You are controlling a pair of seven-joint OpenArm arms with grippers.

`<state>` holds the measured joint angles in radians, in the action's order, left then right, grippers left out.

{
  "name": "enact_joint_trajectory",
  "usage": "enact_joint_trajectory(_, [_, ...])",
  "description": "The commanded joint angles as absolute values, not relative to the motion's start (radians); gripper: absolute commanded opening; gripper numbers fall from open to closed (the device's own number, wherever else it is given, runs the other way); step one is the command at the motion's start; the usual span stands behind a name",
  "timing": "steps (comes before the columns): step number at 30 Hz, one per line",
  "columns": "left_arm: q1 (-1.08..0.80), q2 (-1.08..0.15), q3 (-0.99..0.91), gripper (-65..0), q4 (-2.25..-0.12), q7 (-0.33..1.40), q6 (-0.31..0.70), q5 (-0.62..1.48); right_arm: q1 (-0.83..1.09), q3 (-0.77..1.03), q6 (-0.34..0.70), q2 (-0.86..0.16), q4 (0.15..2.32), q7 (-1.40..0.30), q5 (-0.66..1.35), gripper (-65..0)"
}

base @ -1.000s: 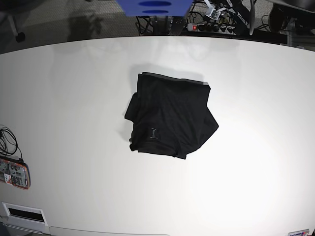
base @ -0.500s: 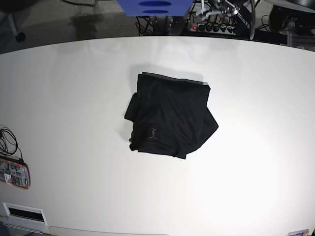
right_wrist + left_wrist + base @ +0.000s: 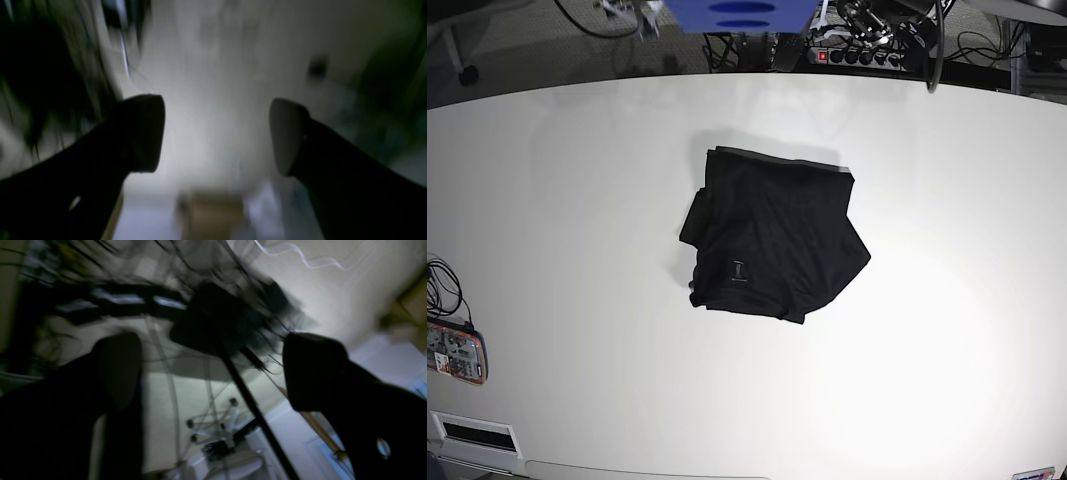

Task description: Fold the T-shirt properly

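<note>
The shirt lies near the middle of the white table, bundled into a rough, lopsided square rather than a tidy fold. Both our grippers are far from it: the left gripper and the right gripper each show wide-apart jaws with nothing between them, and both wrist views are smeared and point at the room, not the table.

The risk, as we judge it, is pinching only the top layer of this thin, soft cloth, so the stack slides apart when lifted. A grab from the bulging right corner could also drag the whole bundle across the smooth tabletop.

The fabric is matte black and limp, with a greyish edge along the far side, a small label patch near the front, and wavy, uneven borders.
</note>
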<state>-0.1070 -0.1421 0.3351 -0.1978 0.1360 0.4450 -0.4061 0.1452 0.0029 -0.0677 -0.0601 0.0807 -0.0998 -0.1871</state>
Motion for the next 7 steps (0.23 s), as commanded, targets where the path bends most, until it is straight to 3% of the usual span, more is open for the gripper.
enact_joint_trajectory(1, [-0.108,-0.147,0.343,0.0,-0.199,0.150,0.460,-0.406,0.154,0.005,-0.073,-0.062,0.079,-0.107,-0.185,-18.4])
enact_joint_trajectory(7, [-0.108,-0.148,0.340,0.0,-0.200,0.147,0.460,-0.401,0.154,0.005,-0.073,-0.062,0.079,-0.111,-0.185,-18.4])
